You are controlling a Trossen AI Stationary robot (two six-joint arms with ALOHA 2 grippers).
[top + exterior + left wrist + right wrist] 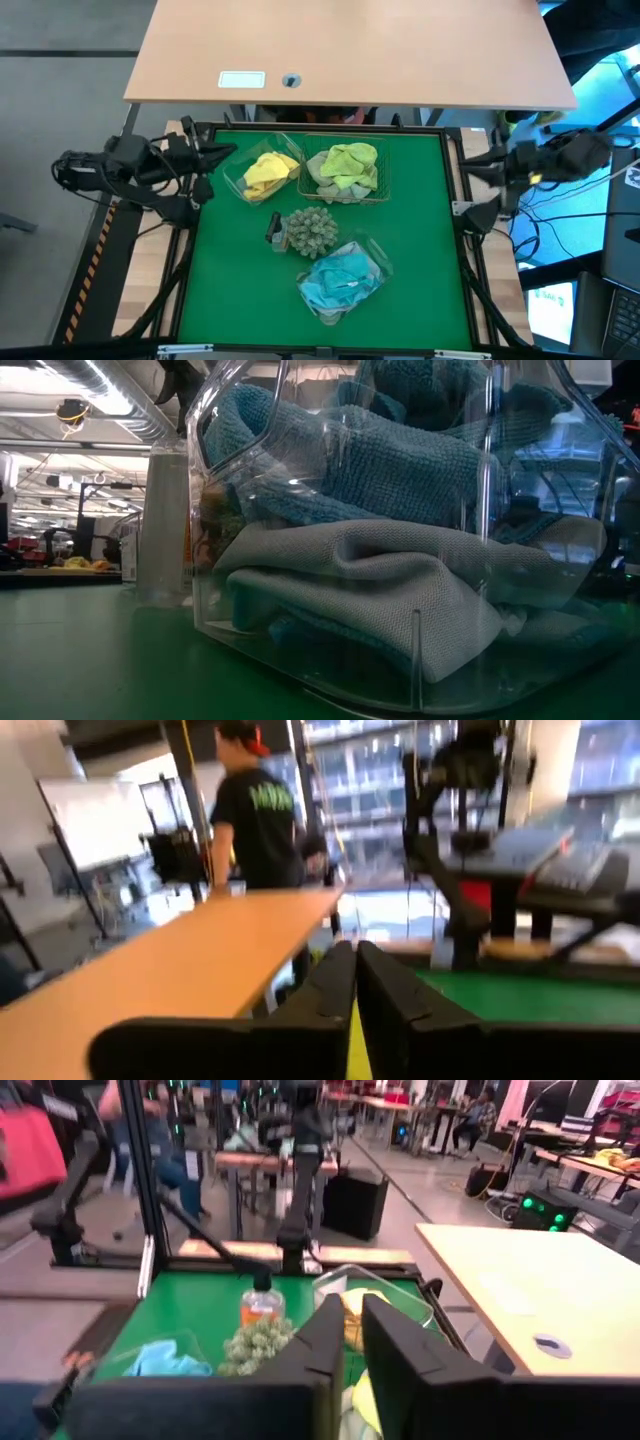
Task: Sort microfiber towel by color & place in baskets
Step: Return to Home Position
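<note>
Three baskets stand on the green table. A clear tub at the back holds a yellow towel. Beside it, a wire-mesh basket holds lime green towels. A clear tub nearer the front holds light blue towels; the low view shows this tub close up, with a blue towel lying on a paler one. My left gripper is raised at the table's left edge, shut and empty. My right gripper is raised at the right edge, with nothing between its fingers.
A spiky grey-green ball and a small bottle stand mid-table between the baskets. A wooden desk lies beyond the far edge. A person stands in the room behind it. Cables and equipment sit off the right edge.
</note>
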